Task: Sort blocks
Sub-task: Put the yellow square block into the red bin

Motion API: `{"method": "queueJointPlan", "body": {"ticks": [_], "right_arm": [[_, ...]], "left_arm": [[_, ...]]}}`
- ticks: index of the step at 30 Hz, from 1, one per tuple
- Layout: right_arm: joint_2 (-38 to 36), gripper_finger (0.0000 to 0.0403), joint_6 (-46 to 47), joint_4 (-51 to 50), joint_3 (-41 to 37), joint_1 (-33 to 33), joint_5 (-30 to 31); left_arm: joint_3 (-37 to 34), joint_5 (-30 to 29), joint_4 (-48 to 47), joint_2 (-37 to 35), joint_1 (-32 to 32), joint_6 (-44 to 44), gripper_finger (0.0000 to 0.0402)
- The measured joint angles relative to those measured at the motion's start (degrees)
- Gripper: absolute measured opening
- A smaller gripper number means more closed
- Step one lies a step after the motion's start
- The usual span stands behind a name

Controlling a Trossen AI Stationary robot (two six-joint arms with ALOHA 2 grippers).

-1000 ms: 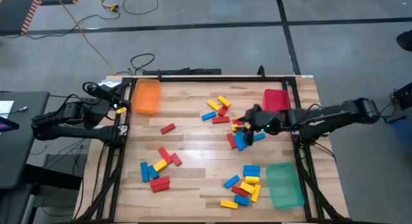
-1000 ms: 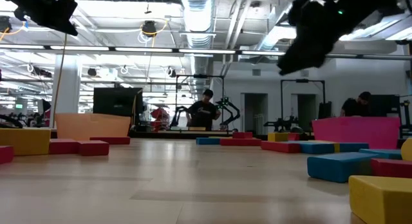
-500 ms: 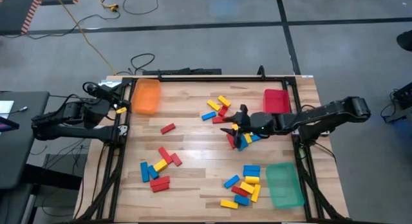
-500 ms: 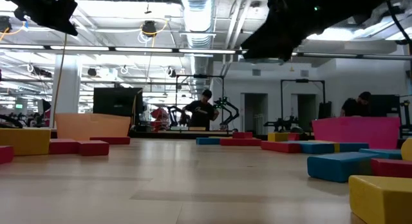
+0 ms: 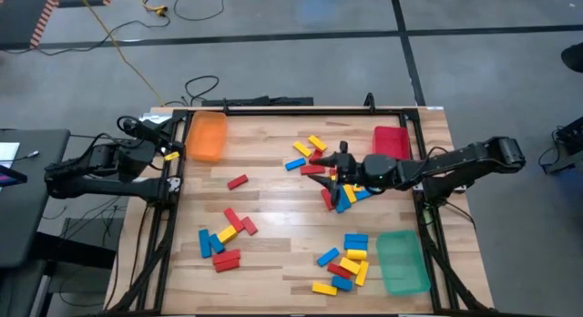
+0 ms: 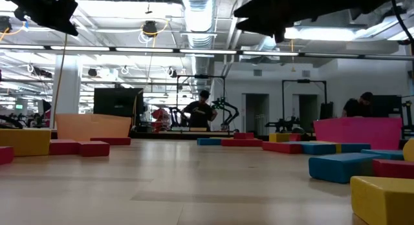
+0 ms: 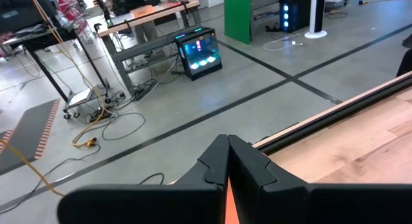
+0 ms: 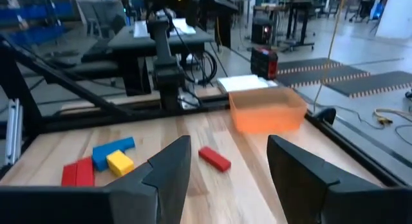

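Small red, yellow and blue oblong blocks lie flat in scattered clusters across the wooden tabletop

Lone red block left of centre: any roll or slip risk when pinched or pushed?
The lone red block lies flat with squared faces, so it will probably slide, not roll. It looks rigid; a pinch shouldn't deform it. Smooth sides could slip in an off-centre grip. Nothing touches it, so a push likely disturbs nothing.

Three trays, two arms, some thirty blocks.
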Motion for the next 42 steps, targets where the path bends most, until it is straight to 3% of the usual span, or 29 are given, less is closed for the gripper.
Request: {"method": "queueJointPlan", "body": {"ticks": [9, 15, 18, 32, 42], "right_arm": [[0.04, 0.0223, 4.31, 6.59, 0.05, 0.02, 0.00], [1.66, 0.0223, 1.79, 4.80, 2.99, 0.86, -0.12], [3.00, 0.0223, -0.14, 0.09, 5.94, 1.54, -0.50], [10.06, 0.0223, 2.07, -40.97, 20.80, 4.15, 0.24], [10.84, 0.0223, 8.12, -51.85, 21.31, 2.72, 0.52]], "left_arm": [[-0.02, 0.00, 0.00, 0.00, 0.00, -0.02, 0.0004], [-0.02, -0.02, 0.00, 0.00, 0.00, 0.00, 0.0004], [0.00, -0.01, -0.01, 0.00, 0.02, 0.00, 0.0004], [0.00, -0.02, -0.01, 0.00, 0.02, 0.00, 0.0004], [-0.02, -0.02, 0.00, 0.00, 0.01, 0.00, 0.0004]]}}
